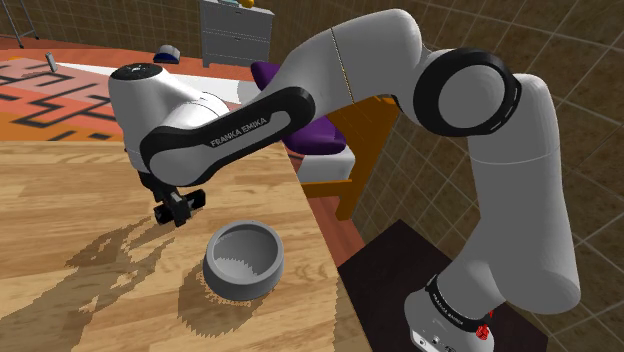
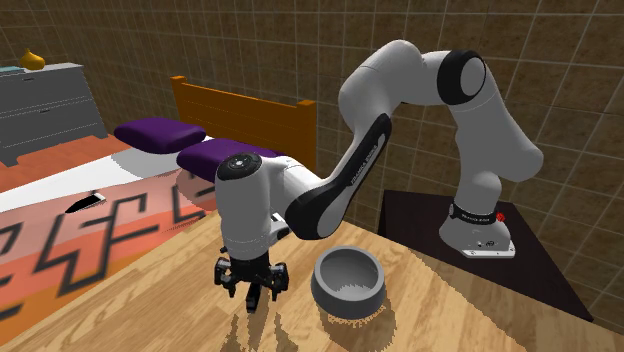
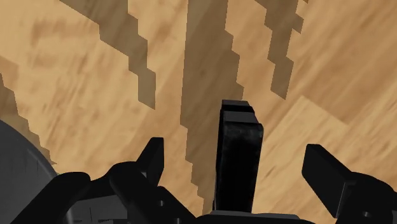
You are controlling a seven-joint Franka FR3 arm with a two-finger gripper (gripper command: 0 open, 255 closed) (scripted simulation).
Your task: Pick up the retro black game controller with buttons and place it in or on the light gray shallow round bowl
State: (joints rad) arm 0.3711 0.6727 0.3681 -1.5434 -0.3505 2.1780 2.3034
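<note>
Hanging clear of the desk (image 1: 60, 200) just beside the grey bowl (image 1: 243, 262), the hand (image 2: 250, 292) was open around the black controller (image 3: 238, 153), judged light, stiff and probably slick-sided, best pinched across its narrow flat faces.

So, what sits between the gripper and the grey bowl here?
Nothing but bare wooden tabletop. The second exterior view shows it plainly: the gripper hangs beside the grey bowl with an open gap between them.
</note>
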